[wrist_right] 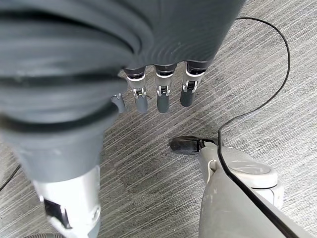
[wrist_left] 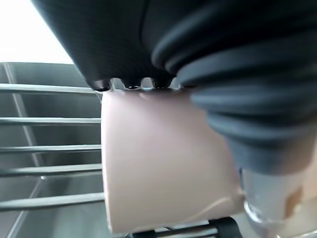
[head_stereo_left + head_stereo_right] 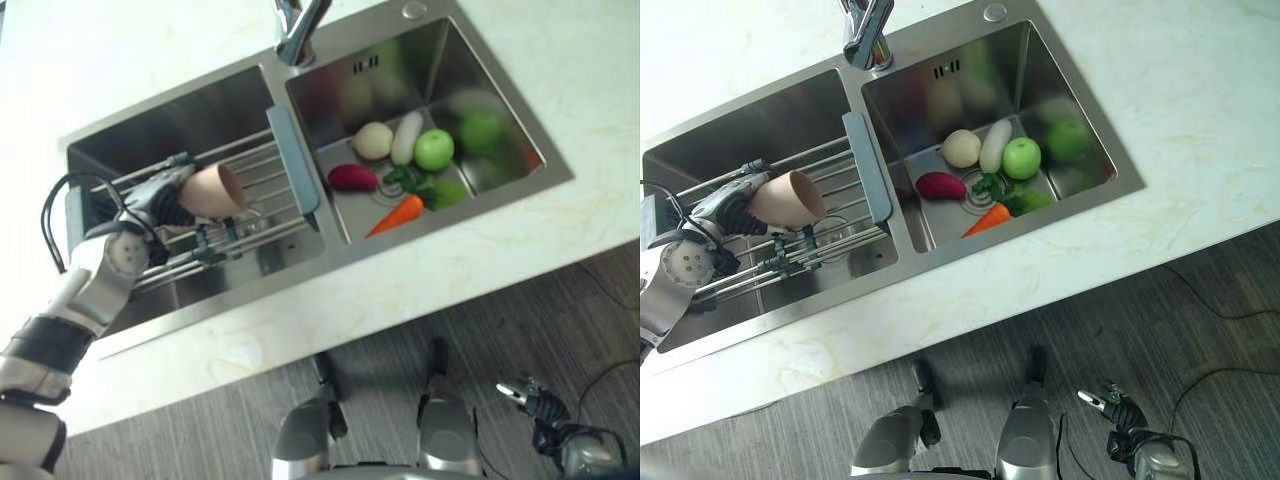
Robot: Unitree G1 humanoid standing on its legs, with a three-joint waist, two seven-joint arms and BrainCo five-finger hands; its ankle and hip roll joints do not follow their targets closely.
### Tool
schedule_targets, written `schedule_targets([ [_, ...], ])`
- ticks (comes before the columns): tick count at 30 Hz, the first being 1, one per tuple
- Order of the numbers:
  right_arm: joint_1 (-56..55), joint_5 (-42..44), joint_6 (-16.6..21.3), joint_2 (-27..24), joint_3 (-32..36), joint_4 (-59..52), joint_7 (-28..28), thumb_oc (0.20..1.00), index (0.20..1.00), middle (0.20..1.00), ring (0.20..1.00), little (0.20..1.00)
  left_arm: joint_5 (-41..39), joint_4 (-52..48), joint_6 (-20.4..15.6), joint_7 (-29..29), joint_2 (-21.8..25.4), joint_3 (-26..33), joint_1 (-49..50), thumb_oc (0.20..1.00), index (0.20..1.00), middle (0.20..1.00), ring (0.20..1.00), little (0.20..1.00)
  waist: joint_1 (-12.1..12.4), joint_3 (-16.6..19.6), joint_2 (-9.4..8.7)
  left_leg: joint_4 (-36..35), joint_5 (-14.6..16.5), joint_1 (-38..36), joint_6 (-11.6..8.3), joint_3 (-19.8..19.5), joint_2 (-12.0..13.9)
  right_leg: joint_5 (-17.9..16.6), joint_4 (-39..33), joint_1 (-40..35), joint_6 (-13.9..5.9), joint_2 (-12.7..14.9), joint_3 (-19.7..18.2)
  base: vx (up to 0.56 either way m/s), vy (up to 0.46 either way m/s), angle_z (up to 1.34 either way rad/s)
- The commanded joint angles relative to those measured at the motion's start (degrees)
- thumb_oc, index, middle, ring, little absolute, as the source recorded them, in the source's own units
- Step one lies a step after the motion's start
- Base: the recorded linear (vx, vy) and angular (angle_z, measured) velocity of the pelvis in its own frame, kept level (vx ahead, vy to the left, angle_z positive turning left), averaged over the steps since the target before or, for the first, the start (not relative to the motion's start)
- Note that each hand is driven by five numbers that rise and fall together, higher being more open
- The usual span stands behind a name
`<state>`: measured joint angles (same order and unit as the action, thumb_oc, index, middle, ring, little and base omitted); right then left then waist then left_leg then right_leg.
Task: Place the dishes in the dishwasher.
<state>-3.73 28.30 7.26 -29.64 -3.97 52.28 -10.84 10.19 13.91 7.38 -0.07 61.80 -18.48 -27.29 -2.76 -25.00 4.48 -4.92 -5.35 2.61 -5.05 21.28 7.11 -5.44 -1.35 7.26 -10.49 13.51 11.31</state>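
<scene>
A pale pink cup lies on its side, mouth towards the sink divider, just above a wire rack that spans the left sink basin. My left hand is open around the cup from its base end. In the left wrist view the fingers sit along one side of the cup and the thumb along the other. My right hand hangs low over the floor beside the counter, fingers relaxed and holding nothing.
The right basin holds a carrot, a green apple, a white radish, a purple root and greens. A faucet stands behind the divider. Pale countertop surrounds the sink.
</scene>
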Motion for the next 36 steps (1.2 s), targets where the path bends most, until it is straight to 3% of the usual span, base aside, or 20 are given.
schedule_targets([
  [1,1.2,3.1,1.9,-0.2,0.0,0.1,-0.3,1.000,1.000,1.000,1.000,1.000,1.2,4.1,0.4,0.0,1.8,0.3,-4.1,1.000,1.000,1.000,1.000,1.000,-0.1,-0.9,-1.11,3.9,2.3,4.4,-2.75,-4.0,4.0,5.0,9.3,4.6,-4.45,4.4,3.3,0.00,0.000,0.00],
  [2,1.3,3.1,2.0,-0.2,0.0,0.2,-0.3,1.000,1.000,1.000,1.000,1.000,1.4,4.2,0.7,-0.6,1.7,0.1,-4.3,1.000,1.000,1.000,1.000,1.000,-0.2,-1.0,-1.11,3.9,2.3,4.5,-2.76,-4.0,4.0,5.0,9.3,4.8,-4.47,4.4,3.3,0.00,0.000,0.00],
  [3,1.6,3.4,2.2,-0.2,0.0,0.3,-0.3,1.000,1.000,1.000,1.000,1.000,1.4,4.3,1.0,-2.1,1.7,-0.7,-5.0,0.200,0.200,0.200,0.200,0.200,-0.2,-1.4,-1.11,4.0,2.2,4.9,-2.79,-4.0,4.1,4.9,9.4,5.2,-4.48,4.4,3.2,0.00,0.000,0.00],
  [8,2.1,4.0,2.1,-0.7,0.1,-0.1,-0.6,1.000,1.000,1.000,1.000,1.000,2.7,4.3,1.3,-7.0,2.0,-2.9,-5.9,0.200,0.200,0.200,0.200,0.200,-0.5,-1.9,-1.07,4.1,2.2,5.3,-2.83,-3.6,4.1,4.7,9.7,6.0,-4.51,4.6,3.1,-0.01,0.003,-0.08],
  [16,1.8,4.3,1.9,-1.5,0.6,-0.4,-1.7,1.000,1.000,1.000,1.000,1.000,2.6,3.5,-0.1,-8.4,3.6,-5.3,-6.9,0.200,0.200,0.200,0.200,0.200,-0.8,-1.6,-0.66,4.1,2.4,4.8,-2.85,-2.8,4.1,4.6,9.3,5.6,-4.51,4.9,3.5,0.00,0.001,-0.02],
  [24,1.1,4.6,2.4,-1.0,0.8,0.2,-2.2,1.000,1.000,1.000,1.000,1.000,4.5,2.0,-5.2,-1.0,4.6,-4.8,-5.8,0.200,0.200,0.200,0.200,0.200,-0.8,-0.3,-0.45,3.2,2.6,2.9,-2.88,-2.5,3.8,4.7,8.4,3.7,-4.51,4.7,3.9,0.00,0.000,0.00],
  [32,-0.9,4.2,2.6,0.2,2.1,0.9,-2.2,1.000,1.000,1.000,1.000,1.000,6.0,-3.5,-8.7,8.5,6.7,2.2,-0.4,0.200,0.200,0.200,0.200,0.200,0.0,2.1,0.29,2.6,2.9,0.6,-2.74,-3.2,3.4,5.1,7.6,0.9,-4.44,4.8,4.4,0.02,-0.005,0.01],
  [36,-1.9,3.7,2.8,1.0,2.6,1.2,-2.1,1.000,1.000,1.000,1.000,1.000,7.2,-5.8,-8.7,12.5,7.8,6.0,2.0,0.200,0.200,0.200,0.200,0.200,0.2,3.4,0.62,2.1,3.1,-0.5,-2.58,-3.5,3.0,5.3,7.2,-0.4,-4.43,4.8,4.5,0.01,0.000,0.02],
])
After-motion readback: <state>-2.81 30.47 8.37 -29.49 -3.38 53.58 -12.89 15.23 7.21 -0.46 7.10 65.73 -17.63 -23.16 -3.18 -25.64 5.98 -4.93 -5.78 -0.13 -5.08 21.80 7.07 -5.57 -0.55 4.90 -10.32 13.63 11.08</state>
